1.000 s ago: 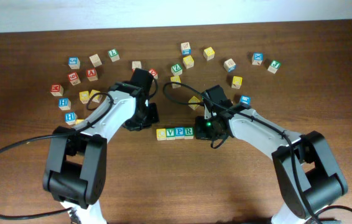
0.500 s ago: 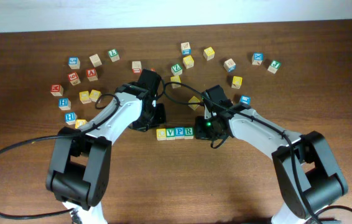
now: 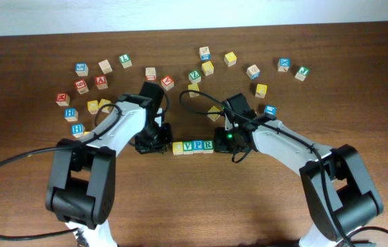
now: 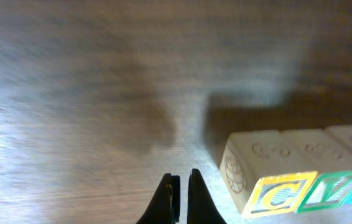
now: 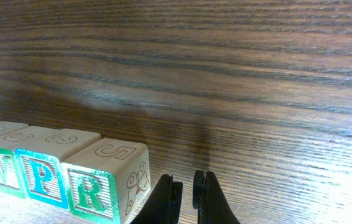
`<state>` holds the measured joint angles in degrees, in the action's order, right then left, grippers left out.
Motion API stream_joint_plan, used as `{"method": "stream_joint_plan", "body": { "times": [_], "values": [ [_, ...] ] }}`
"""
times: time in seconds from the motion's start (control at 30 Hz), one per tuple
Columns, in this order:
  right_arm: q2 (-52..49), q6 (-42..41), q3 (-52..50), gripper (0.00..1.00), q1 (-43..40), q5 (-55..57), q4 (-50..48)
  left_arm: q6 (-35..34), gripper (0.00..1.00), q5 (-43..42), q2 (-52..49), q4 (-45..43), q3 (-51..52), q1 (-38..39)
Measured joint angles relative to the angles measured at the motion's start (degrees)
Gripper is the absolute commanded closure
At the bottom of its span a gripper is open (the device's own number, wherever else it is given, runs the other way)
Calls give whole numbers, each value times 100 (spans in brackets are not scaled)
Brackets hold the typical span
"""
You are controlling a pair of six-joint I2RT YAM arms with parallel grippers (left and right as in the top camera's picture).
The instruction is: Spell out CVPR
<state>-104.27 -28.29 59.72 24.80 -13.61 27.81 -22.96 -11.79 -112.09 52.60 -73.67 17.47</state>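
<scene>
Now, left gripper (image 4: 181, 179): fingers drawn almost together with only a thin slit between them, holding nothing, low over the table (image 3: 180, 206).
Left gripper's place: just beside the C block (image 4: 277, 194), at the left end of the row; I cannot tell whether they touch.
Right gripper (image 5: 187, 178): likewise narrow, fingers nearly meeting, empty, close above the wood.
Right gripper's place: just beside the R block (image 5: 90, 190), at the right end of the row, with a small gap showing in the wrist view.
Row: C block, V block (image 3: 188, 146), P block (image 3: 198, 145) and R block stand side by side touching, reading CVPR in the overhead view.
Row's place: mid-table, between the two grippers.
Loose blocks (image 3: 100, 81): scattered along the far side of the table, well apart from the row.
</scene>
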Motion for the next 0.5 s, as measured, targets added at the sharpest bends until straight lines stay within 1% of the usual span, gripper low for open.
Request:
{"method": "stream_joint_plan", "body": {
  "times": [0.27,0.5],
  "values": [
    [0,-2,0,96,0,-151,-2,-66,100,-46,0,-173,28,101],
    [0,-2,0,96,0,-247,-2,-63,100,-258,0,-295,31,197]
  ]
}}
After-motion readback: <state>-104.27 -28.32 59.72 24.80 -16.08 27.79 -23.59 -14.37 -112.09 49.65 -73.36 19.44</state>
